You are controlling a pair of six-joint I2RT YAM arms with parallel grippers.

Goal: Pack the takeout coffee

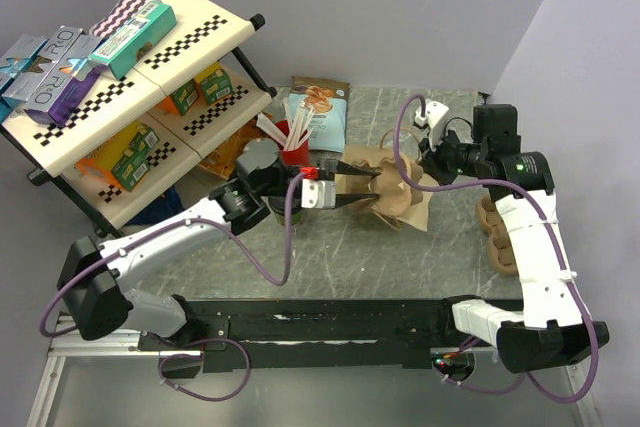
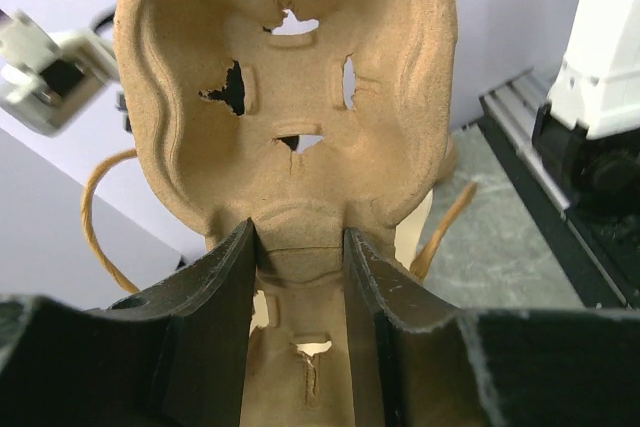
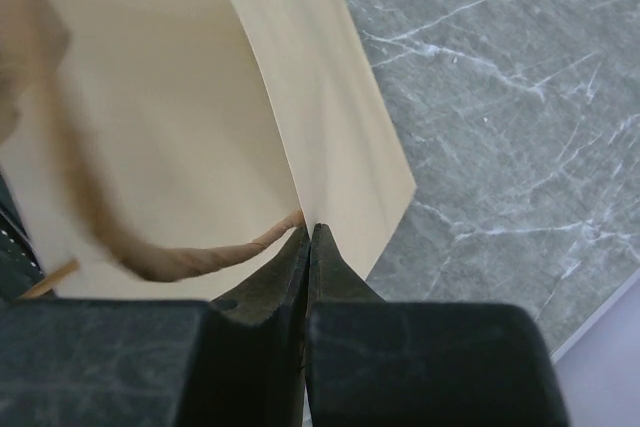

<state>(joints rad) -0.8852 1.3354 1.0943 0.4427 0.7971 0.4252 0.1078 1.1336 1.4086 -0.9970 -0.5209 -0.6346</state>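
Observation:
My left gripper (image 1: 345,192) (image 2: 298,232) is shut on the middle ridge of a brown pulp cup carrier (image 1: 380,187) (image 2: 290,77) and holds it on edge at the mouth of a tan paper bag (image 1: 420,209) (image 3: 180,97). My right gripper (image 1: 425,160) (image 3: 310,229) is shut on the bag's rim, beside its twisted paper handle (image 3: 190,262). A dark-green shape (image 1: 274,210) under my left wrist may be the takeout coffee; most of it is hidden.
A red cup with white stirrers (image 1: 293,154) stands just behind my left wrist. A snack pouch (image 1: 322,107) leans at the back. A checkered shelf rack (image 1: 130,77) holding boxes fills the left side. Brown pulp pieces (image 1: 497,232) lie beside the right arm.

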